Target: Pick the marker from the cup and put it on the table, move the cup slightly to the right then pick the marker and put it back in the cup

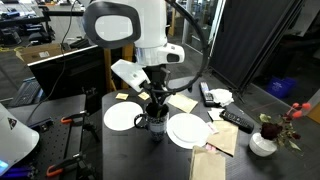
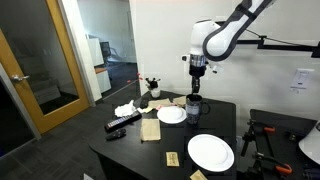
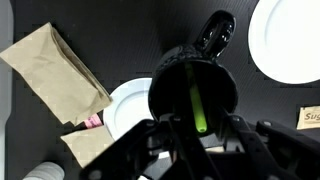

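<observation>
The cup is a dark mug seen from above in the wrist view, its handle pointing away. It stands on the dark table. The yellow-green marker leans inside it, top end toward the camera. My gripper hangs straight over the cup mouth, one finger on each side of the marker's top end. A dark gap shows on both sides of the marker. In both exterior views the gripper reaches down to just above the cup, and the marker is hidden there.
White plates flank the cup closely. Brown paper napkins lie to one side, a sugar packet to the other. Remotes and a small white vase with red flowers sit farther along the table.
</observation>
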Controlling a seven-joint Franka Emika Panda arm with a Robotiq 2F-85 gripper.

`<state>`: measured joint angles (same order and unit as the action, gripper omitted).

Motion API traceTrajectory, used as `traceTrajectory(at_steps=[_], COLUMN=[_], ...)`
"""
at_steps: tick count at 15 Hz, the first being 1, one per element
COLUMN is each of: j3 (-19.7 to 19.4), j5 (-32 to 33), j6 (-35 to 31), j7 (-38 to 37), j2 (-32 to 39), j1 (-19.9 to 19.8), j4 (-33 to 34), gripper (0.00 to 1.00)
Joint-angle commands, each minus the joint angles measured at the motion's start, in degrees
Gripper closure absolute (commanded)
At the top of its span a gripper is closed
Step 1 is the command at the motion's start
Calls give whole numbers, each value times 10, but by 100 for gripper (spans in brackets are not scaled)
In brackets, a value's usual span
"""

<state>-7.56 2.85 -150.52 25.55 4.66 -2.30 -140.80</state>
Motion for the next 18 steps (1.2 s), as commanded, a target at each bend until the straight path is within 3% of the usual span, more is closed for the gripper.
traceTrajectory(at_steps=[1,18], j3=[18,54], j5=[-20,-86], j6=[-11,-30], j7=[18,61], j2=[24,52], j1=[-21,-56], j4=[19,27], gripper=[68,70])
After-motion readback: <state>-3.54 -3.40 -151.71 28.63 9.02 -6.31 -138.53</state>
